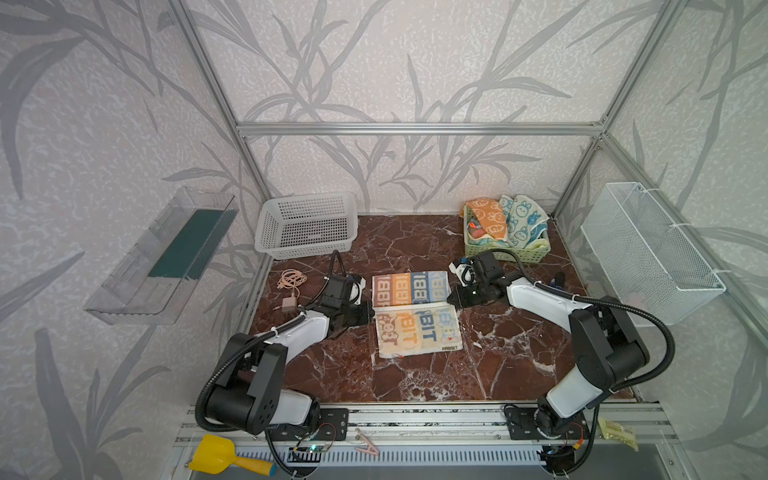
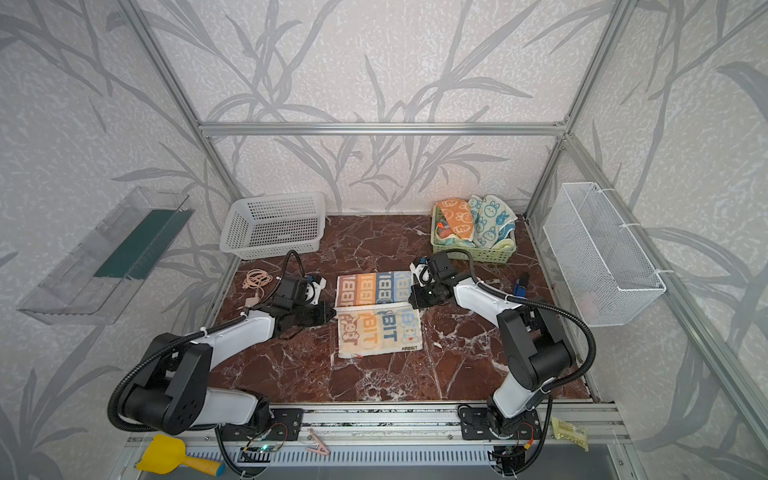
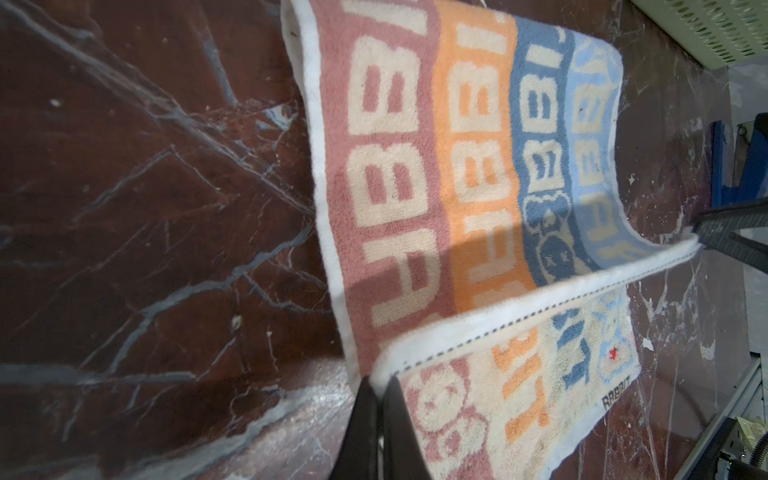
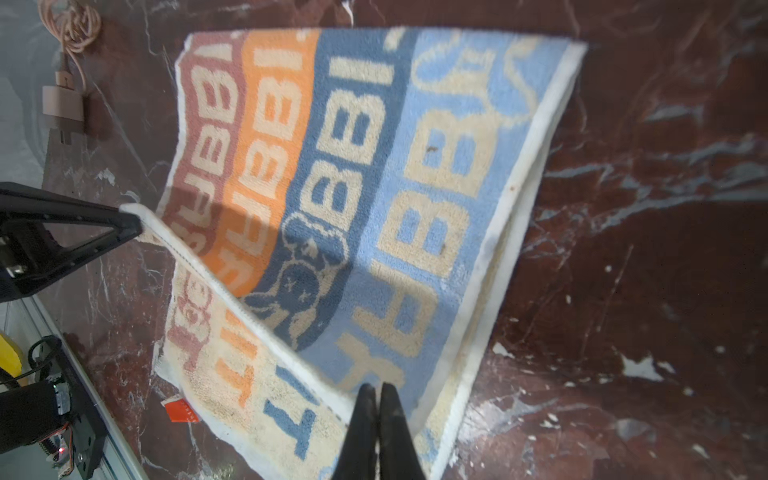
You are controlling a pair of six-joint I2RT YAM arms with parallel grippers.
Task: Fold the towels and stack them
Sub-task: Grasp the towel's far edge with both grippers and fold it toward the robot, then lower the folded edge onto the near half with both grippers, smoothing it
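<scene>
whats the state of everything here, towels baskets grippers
lettered towel: part-folded, one hem lifted across its middle
left gripper: shut on one end of that hem
right gripper: shut on the other end
white basket: empty
green basket: holds crumpled towels
orange bunny towel: crumpled in the green basket
white bunny towel: crumpled beside it
pink cable: loosely coiled

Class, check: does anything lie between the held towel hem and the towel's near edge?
Nothing visible does. The left hand and right hand pinch the lettered towel by its hem; its pale near half lies bare.
</scene>
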